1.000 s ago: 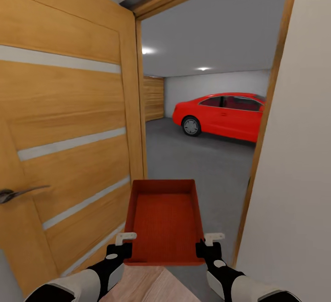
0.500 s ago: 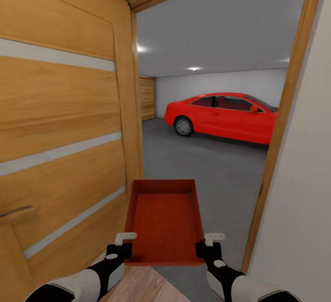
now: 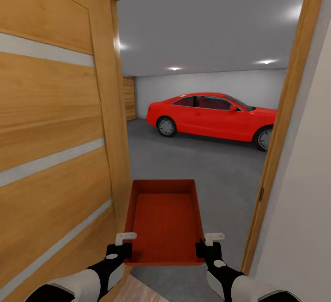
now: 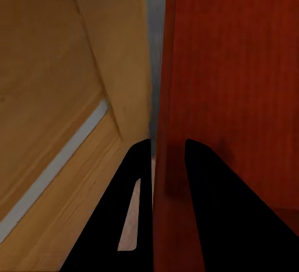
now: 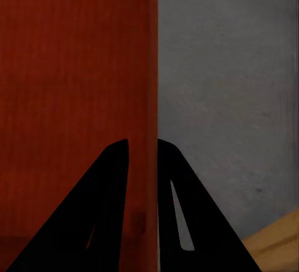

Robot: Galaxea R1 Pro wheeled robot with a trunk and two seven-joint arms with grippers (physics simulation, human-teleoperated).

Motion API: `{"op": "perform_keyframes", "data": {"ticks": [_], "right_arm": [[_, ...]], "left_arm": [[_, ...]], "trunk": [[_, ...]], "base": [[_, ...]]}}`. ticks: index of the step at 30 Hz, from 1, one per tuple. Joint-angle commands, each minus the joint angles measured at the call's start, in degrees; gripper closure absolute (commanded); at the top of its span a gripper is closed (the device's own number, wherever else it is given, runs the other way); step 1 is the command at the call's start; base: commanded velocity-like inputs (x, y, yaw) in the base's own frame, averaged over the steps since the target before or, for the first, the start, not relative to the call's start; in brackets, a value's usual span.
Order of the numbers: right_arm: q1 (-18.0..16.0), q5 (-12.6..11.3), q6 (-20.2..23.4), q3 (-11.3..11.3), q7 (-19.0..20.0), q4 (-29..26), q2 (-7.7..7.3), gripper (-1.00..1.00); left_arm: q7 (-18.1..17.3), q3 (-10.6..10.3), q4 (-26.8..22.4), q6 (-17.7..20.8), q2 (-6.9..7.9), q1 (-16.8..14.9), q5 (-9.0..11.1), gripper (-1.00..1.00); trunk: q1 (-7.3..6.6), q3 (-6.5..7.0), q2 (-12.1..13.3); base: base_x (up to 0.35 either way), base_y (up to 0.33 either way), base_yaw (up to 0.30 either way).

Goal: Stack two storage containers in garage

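Note:
I hold one orange-red storage container (image 3: 164,221) level in front of me, in the doorway to the garage. My left gripper (image 3: 125,245) is shut on its near left wall, and my right gripper (image 3: 206,245) is shut on its near right wall. In the left wrist view the container's wall (image 4: 163,98) runs between the two dark fingers (image 4: 212,191). The right wrist view shows the same grip on the other wall (image 5: 152,98), with grey concrete floor (image 5: 230,98) beyond. The bin is empty inside.
An open wooden door (image 3: 50,122) stands close on my left. The wooden door frame (image 3: 287,108) and a pale wall (image 3: 308,210) are close on my right. Ahead lies the grey garage floor (image 3: 197,164), with a red car (image 3: 211,115) parked at the back.
The view has advanced through the doorway: the door now fills less of the left side and more of the car shows. The container and both grippers keep their place in the picture.

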Motion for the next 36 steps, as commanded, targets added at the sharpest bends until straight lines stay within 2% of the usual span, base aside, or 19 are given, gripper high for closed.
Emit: {"op": "perform_keyframes", "data": {"ticks": [1, 36], "right_arm": [[0.0, -0.1, 0.0, -2.6, 0.1, 0.1, -0.09, 1.00], [0.0, -0.1, 0.0, -2.6, 0.1, 0.1, -0.08, 1.00]], "left_arm": [[0.3, 2.6, -0.2, -3.2, 1.47, -0.1, -0.8, 1.00], [0.3, 2.6, -0.2, -3.2, 1.47, -0.1, -0.8, 1.00]], "trunk": [[0.04, -0.09, -0.1], [0.04, -0.09, -0.1]], "base": [[0.261, 0.216, -0.275], [0.261, 0.216, -0.275]]}}
